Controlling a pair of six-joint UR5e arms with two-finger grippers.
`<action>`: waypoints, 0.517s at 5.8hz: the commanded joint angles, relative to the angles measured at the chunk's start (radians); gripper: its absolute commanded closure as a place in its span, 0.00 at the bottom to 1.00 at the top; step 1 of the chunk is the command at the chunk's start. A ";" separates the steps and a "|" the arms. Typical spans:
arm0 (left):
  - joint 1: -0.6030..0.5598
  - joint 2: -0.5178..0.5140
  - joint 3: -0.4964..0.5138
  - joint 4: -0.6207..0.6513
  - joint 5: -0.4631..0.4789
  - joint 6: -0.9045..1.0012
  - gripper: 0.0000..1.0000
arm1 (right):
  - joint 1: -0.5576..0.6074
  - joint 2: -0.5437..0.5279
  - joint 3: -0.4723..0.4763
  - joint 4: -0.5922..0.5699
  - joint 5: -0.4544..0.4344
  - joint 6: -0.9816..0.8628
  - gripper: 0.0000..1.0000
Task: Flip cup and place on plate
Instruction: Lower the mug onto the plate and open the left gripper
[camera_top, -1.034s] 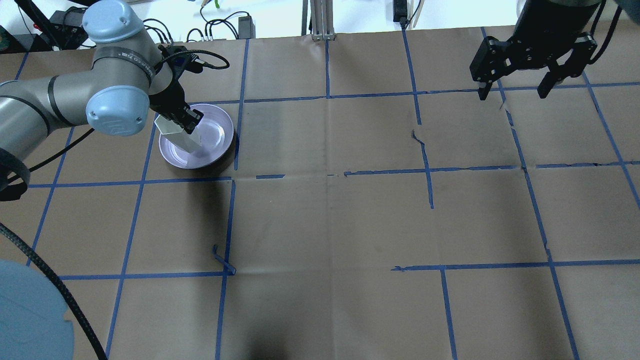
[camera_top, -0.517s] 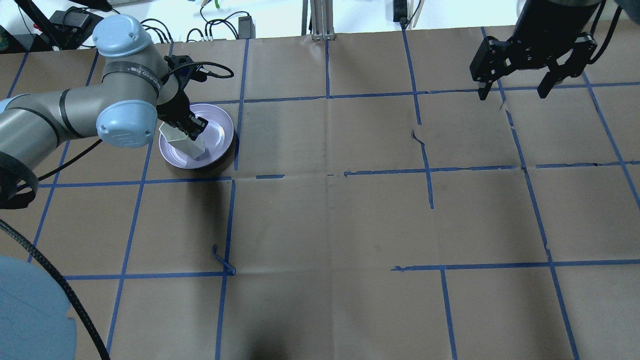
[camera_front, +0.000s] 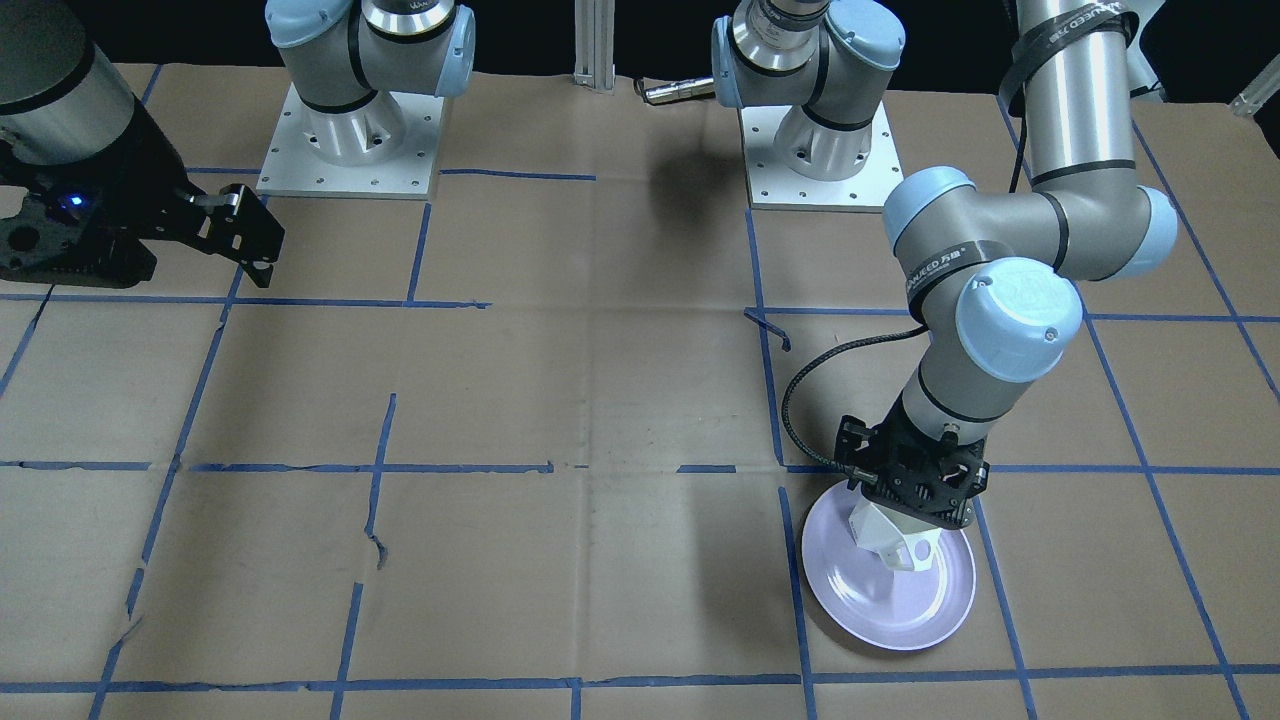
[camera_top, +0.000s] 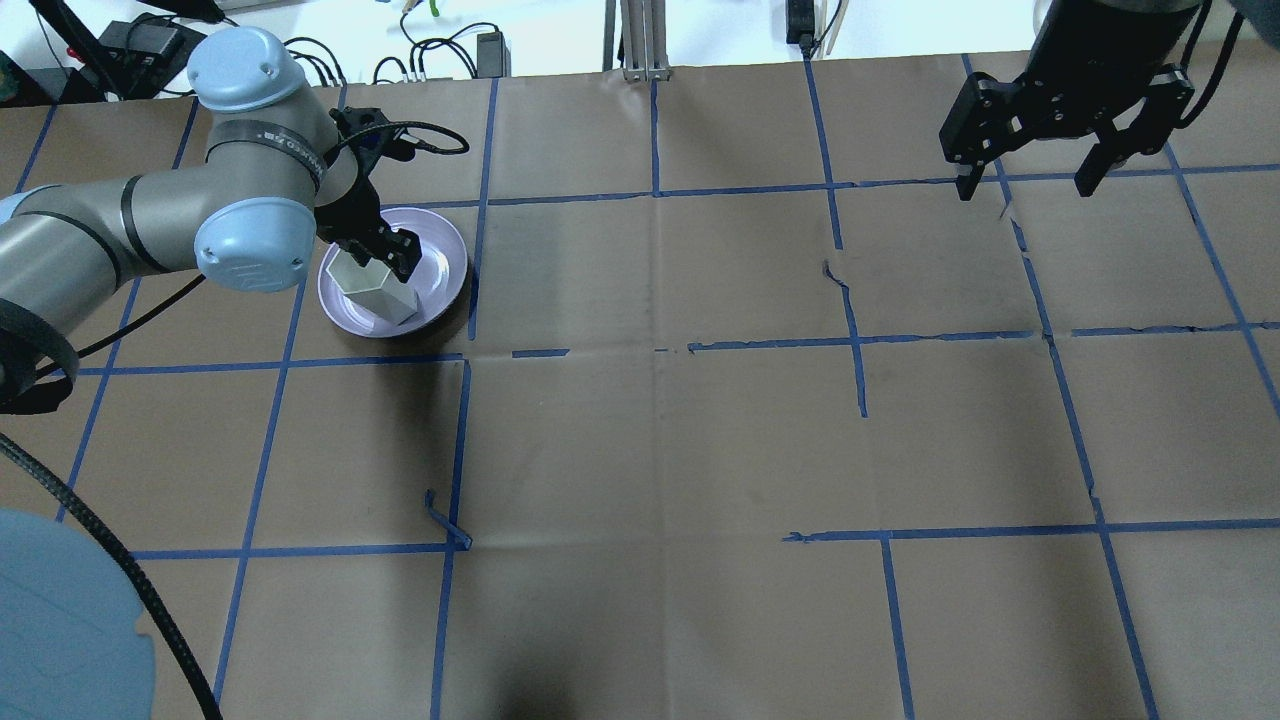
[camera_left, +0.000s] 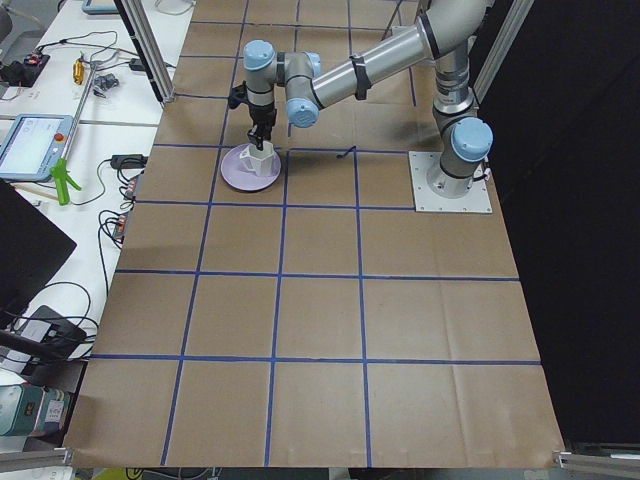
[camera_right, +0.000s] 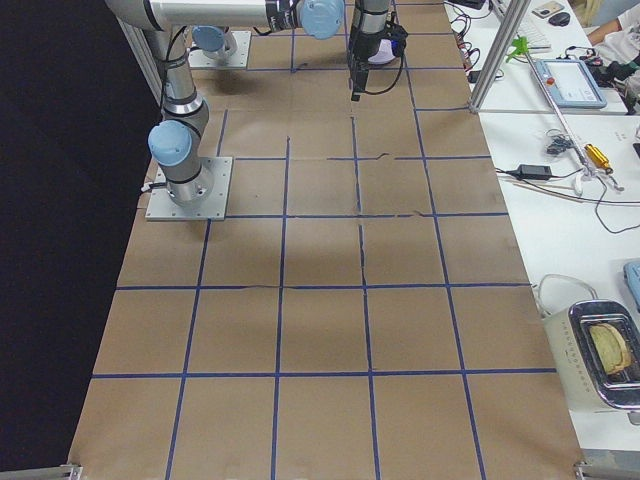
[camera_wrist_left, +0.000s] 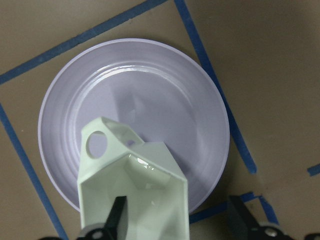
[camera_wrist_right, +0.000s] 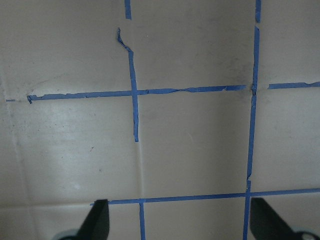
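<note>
The white faceted cup (camera_top: 372, 285) stands mouth up on the left part of the lavender plate (camera_top: 440, 275). In the left wrist view the cup (camera_wrist_left: 135, 200) shows its hexagonal rim, inner base and loop handle, with the plate (camera_wrist_left: 150, 85) under it. My left gripper (camera_top: 395, 262) hangs right over the cup with jaws apart. One finger (camera_wrist_left: 119, 217) is inside the rim, the other (camera_wrist_left: 240, 222) stands clear of the wall. The front view shows the gripper (camera_front: 915, 515), cup (camera_front: 885, 535) and plate (camera_front: 900, 610). My right gripper (camera_top: 1025, 185) is open and empty, far right.
The table is brown paper with a blue tape grid (camera_top: 655, 190). A loose curl of tape (camera_top: 445, 520) sticks up at front left. Cables and power bricks (camera_top: 440, 55) lie beyond the far edge. The right wrist view shows only paper and torn tape (camera_wrist_right: 132, 95).
The cup went from tilted in the left gripper to standing upright on the plate. The left wrist swung slightly and its jaws parted. The right arm has not moved.
</note>
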 joint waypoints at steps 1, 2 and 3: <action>-0.005 0.074 0.058 -0.162 -0.003 -0.059 0.01 | 0.000 0.000 0.000 0.000 0.000 0.000 0.00; -0.017 0.120 0.137 -0.344 -0.010 -0.129 0.01 | 0.000 0.000 0.000 0.000 0.000 0.000 0.00; -0.038 0.152 0.234 -0.524 -0.010 -0.197 0.01 | 0.000 0.000 0.000 0.000 0.000 0.000 0.00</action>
